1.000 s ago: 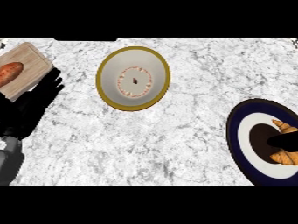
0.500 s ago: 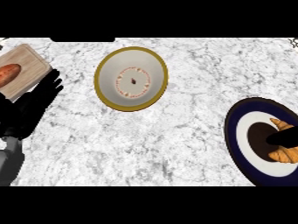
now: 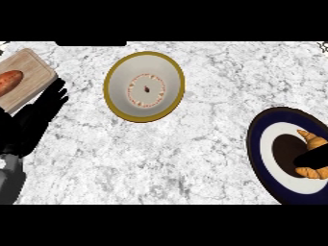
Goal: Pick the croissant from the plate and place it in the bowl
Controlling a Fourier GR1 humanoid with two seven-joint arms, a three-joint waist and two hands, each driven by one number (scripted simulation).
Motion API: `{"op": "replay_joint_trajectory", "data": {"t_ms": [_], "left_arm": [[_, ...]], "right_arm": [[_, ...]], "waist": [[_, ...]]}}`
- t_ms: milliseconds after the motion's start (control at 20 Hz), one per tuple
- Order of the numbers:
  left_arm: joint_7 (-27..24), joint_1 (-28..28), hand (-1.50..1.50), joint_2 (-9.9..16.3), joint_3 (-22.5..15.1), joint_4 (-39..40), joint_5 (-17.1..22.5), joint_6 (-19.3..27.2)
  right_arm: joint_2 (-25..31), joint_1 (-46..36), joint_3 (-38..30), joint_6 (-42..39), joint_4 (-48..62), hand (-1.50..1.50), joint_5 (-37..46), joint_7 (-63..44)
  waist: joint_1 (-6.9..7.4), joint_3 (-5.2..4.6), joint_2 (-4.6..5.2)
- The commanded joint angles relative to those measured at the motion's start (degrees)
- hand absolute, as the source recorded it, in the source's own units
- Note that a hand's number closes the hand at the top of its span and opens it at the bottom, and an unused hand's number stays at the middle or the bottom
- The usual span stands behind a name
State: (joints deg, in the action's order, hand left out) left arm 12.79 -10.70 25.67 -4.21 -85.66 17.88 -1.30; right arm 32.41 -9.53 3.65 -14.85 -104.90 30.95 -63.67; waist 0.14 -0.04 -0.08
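Note:
A golden croissant (image 3: 314, 140) lies on the dark blue and white plate (image 3: 266, 144) at the right edge of the head view. My right hand (image 3: 323, 154) comes in from the right edge, mostly out of frame. One black digit lies across the croissant's lower half and another tip shows higher up at the edge, so the hand is spread and not closed on the croissant. The white bowl (image 3: 144, 86) with a yellow rim stands at the upper middle and holds nothing. My left hand (image 3: 24, 124) rests open at the left, far from both.
A wooden cutting board (image 3: 26, 67) with a sweet potato (image 3: 1, 85) on it sits at the upper left, just above my left hand. Bare marble counter (image 3: 195, 158) stretches between the bowl and the plate.
The right hand's digit has slid slightly lower across the croissant, and more of the croissant's upper tip shows. The left hand, bowl and board are as before.

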Motion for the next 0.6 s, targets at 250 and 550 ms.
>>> {"op": "replay_joint_trajectory", "data": {"t_ms": [250, 550], "left_arm": [[-2.1, -0.3, 0.00, -1.8, 1.5, 1.5, -2.3, -1.2], [2.8, -3.5, 0.00, -2.5, 2.0, 1.0, -2.8, -1.2]], "right_arm": [[-2.1, -2.7, -2.6, -3.5, 6.0, -1.50, 2.4, -4.7], [-3.3, -1.4, -4.8, -3.8, 8.6, -1.50, 2.9, -0.6]], "waist": [[0.11, 0.01, 0.11], [-0.34, 0.04, 0.06]]}}
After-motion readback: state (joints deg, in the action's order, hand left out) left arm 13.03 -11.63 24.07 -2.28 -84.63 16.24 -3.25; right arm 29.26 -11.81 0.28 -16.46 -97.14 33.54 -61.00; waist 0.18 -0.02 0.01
